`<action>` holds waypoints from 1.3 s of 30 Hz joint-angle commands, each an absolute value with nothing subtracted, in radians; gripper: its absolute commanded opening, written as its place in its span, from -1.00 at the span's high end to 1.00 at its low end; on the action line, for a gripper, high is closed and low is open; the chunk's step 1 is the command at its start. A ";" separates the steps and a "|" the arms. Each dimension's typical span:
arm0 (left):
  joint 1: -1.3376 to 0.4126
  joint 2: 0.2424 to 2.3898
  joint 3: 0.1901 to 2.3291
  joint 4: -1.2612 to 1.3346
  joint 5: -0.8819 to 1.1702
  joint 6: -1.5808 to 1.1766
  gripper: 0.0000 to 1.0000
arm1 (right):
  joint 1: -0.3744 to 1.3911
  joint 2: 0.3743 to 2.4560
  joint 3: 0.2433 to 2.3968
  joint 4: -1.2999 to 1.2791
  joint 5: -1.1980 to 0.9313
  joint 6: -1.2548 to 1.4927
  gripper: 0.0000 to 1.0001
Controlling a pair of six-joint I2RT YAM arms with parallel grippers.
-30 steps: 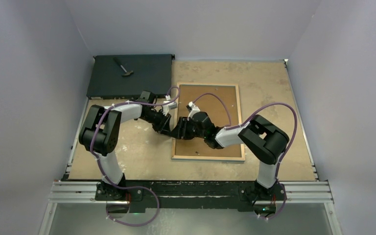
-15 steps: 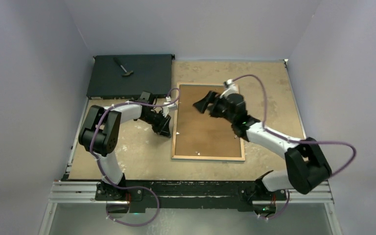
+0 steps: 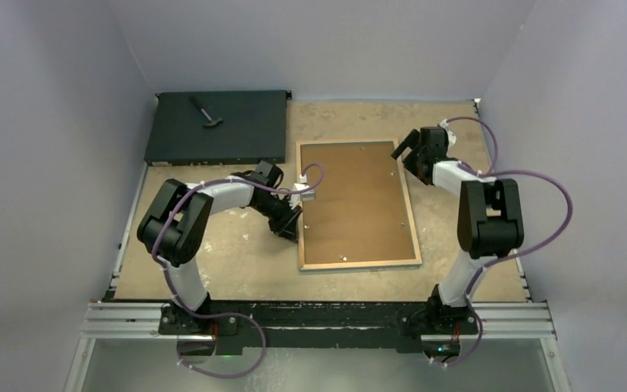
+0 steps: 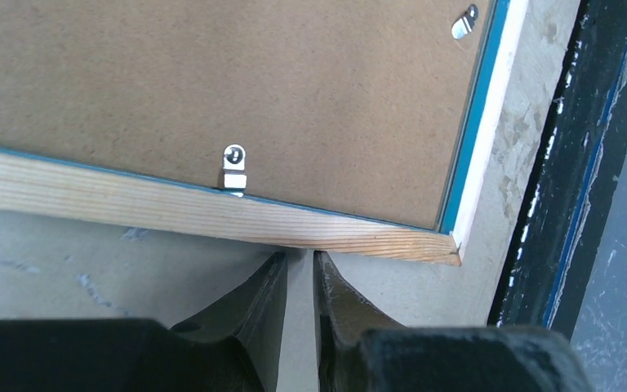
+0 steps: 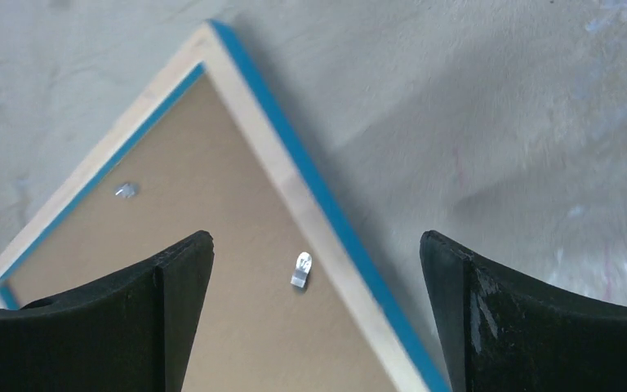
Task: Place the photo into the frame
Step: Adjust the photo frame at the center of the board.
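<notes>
moved: right pincer (image 3: 408,149) swung out to frame's (image 3: 360,263) far right corner, frame twisted a bit
right pincer: wide open
left pincer (image 4: 300,263): nearly closed, tips at frame's edge
frame: back-up on table (image 3: 229,261)

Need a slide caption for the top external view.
Frame lies face-down; left end effector at its left rail, right end effector open over its far-right corner.
</notes>
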State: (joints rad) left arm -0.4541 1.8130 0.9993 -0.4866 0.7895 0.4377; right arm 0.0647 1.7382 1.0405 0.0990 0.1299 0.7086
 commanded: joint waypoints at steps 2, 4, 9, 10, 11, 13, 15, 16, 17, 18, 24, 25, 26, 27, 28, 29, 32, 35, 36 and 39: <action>-0.514 1.836 1.020 -0.466 0.770 0.450 0.67 | 0.036 1.911 1.208 0.062 0.021 0.702 -0.98; -0.543 1.850 1.036 -0.459 0.767 0.443 0.67 | 0.037 1.965 1.256 0.105 -0.030 0.701 -0.98; -0.646 1.937 1.129 -0.448 0.761 0.413 0.67 | 0.087 2.104 1.428 0.080 -0.144 0.708 -0.98; -0.666 1.960 1.155 -0.449 0.764 0.407 0.67 | 0.102 2.126 1.466 0.062 -0.152 0.701 -0.98; -0.686 1.994 1.184 -0.449 0.765 0.399 0.67 | 0.115 2.149 1.497 0.049 -0.162 0.695 -0.98; -0.733 2.041 1.241 -0.451 0.770 0.388 0.67 | 0.136 2.170 1.535 0.035 -0.184 0.686 -0.98; -0.763 2.081 1.287 -0.444 0.771 0.374 0.67 | 0.147 2.183 1.549 0.037 -0.222 0.686 -0.98; -0.778 2.097 1.307 -0.436 0.775 0.360 0.67 | 0.153 2.185 1.550 0.043 -0.243 0.685 -0.98; -0.793 2.110 1.323 -0.425 0.783 0.345 0.67 | 0.159 2.189 1.551 0.053 -0.271 0.681 -0.98; -0.801 2.120 1.341 -0.418 0.794 0.326 0.66 | 0.165 2.194 1.554 0.055 -0.289 0.676 -0.98; -0.792 2.062 1.405 -0.527 0.863 0.294 0.38 | 0.180 2.228 1.607 0.029 -0.407 0.610 -0.97; -0.777 2.034 1.412 -0.572 0.885 0.308 0.29 | 0.182 2.228 1.613 0.017 -0.402 0.602 -0.97; -0.754 2.009 1.421 -0.620 0.911 0.322 0.21 | 0.182 2.224 1.612 0.019 -0.398 0.599 -0.98; -0.726 1.981 1.436 -0.671 0.927 0.340 0.10 | 0.183 2.220 1.607 0.028 -0.400 0.598 -0.98; -0.697 1.959 1.456 -0.729 0.940 0.360 0.01 | 0.189 2.216 1.603 0.039 -0.406 0.599 -0.98; -0.657 1.938 1.483 -0.786 0.951 0.394 -0.04 | 0.195 2.217 1.604 0.050 -0.414 0.599 -0.98; -0.523 1.891 1.572 -0.913 0.929 0.468 -0.08 | 0.225 2.250 1.635 0.033 -0.444 0.596 -0.97; -0.362 1.856 1.583 -0.891 0.888 0.471 -0.08 | 0.267 2.263 1.622 0.047 -0.465 0.602 -0.97; -0.323 1.851 1.576 -0.877 0.874 0.470 -0.08 | 0.283 2.262 1.607 0.062 -0.471 0.607 -0.97; -0.231 1.843 1.527 -0.819 0.825 0.462 -0.04 | 0.330 2.258 1.569 0.097 -0.498 0.620 -0.97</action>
